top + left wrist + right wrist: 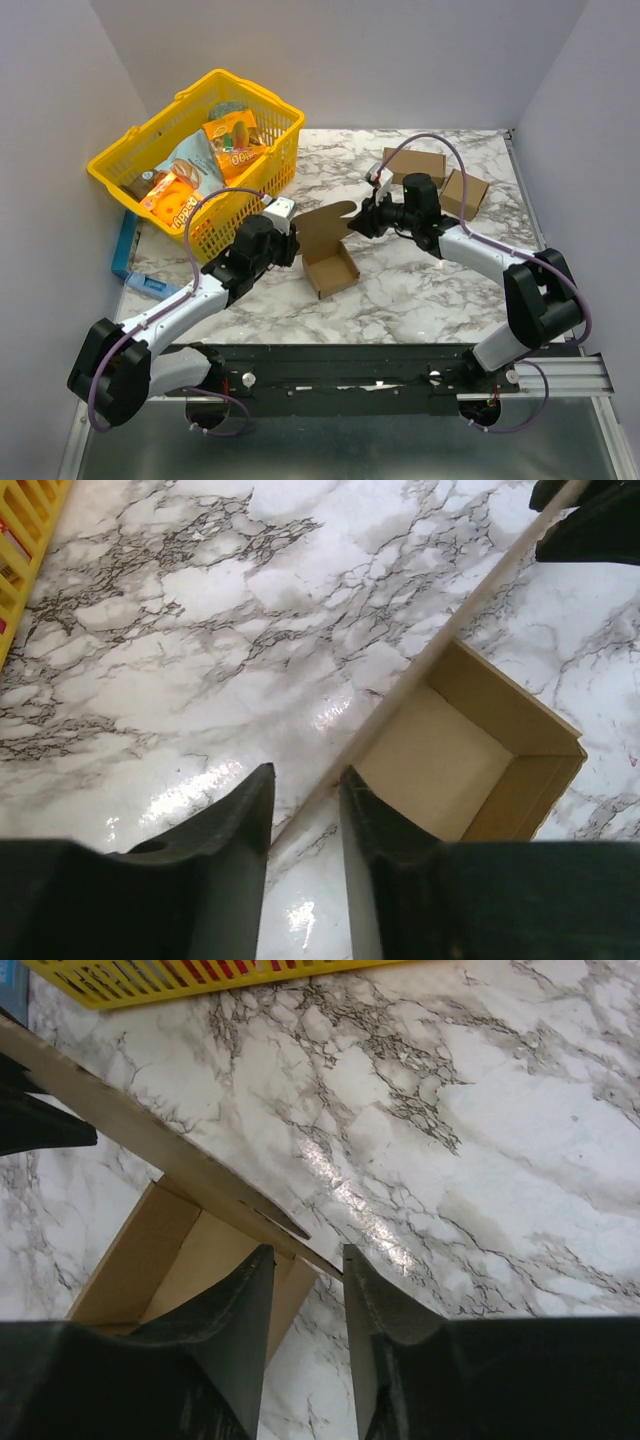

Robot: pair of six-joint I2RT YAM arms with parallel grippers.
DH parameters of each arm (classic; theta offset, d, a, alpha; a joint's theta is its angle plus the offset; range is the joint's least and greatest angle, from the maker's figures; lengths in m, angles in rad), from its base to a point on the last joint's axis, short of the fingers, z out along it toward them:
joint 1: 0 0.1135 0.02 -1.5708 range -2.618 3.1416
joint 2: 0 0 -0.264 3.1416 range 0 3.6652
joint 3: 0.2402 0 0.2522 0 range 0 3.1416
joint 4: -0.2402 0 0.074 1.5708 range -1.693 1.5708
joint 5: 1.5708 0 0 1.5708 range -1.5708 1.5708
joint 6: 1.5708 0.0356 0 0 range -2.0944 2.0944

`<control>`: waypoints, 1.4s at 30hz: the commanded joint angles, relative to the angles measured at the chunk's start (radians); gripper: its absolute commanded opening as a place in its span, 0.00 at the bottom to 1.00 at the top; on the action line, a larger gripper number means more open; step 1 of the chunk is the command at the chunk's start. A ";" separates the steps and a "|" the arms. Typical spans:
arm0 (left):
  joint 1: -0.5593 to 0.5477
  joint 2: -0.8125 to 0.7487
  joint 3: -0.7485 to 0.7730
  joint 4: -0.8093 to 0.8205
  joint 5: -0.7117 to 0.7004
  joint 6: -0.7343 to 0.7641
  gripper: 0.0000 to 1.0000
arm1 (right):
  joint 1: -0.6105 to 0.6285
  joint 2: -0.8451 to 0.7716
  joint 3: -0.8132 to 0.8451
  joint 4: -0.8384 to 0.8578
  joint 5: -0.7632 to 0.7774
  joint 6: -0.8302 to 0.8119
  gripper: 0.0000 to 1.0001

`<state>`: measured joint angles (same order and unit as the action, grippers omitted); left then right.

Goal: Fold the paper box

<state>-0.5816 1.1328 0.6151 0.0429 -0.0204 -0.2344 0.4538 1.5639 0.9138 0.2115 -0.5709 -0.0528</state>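
Looking from above, both sets of fingertips are lost against the black wrist bodies and the raised card, so only the wrist cameras show them. The left gripper [305, 805] has its fingers [245, 830] a little apart. The gap is wider than the card, and the edge of the upright panel runs into it; whether a pad touches the card cannot be made out. The right gripper [305, 1280] stands the same way: narrowly parted, the panel's other end reaching into the gap, contact unclear. Each wrist view cuts off part of the tray, and the other gripper shows only as a dark shape at a corner of the frame.

The paper box [332, 268] lies on the marble table [420, 290] about the middle, between the two arms. It is right of the yellow basket [245, 205] and left of the long cuboid [413, 165] and the squarish cuboid [466, 192], apart from all three. Its open tray faces up, turned slightly askew to the table's near edge. From the tray's far side one wide panel rises, its long axis running left to right between the grippers, the right end a little farther away. A rounded tab sticks out at the panel's top right end.

The box is plain brown card, unprinted, paler inside the tray, with low walls and sharp creases.
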 commanded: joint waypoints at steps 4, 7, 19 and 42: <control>0.002 0.028 0.015 0.046 0.039 -0.031 0.25 | 0.080 -0.030 -0.004 0.008 0.132 -0.024 0.28; -0.009 0.048 0.031 0.045 -0.002 -0.037 0.21 | 0.104 -0.050 -0.032 0.035 0.181 -0.006 0.21; -0.126 0.140 0.116 0.060 -0.197 -0.068 0.18 | 0.193 -0.145 -0.142 0.138 0.290 0.088 0.10; -0.300 0.335 0.262 -0.026 -0.647 -0.388 0.17 | 0.316 -0.268 -0.380 0.301 0.595 0.208 0.05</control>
<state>-0.8486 1.4479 0.8566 0.0017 -0.5499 -0.4995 0.7452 1.3151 0.5682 0.4789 0.0025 0.1173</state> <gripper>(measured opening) 0.158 0.055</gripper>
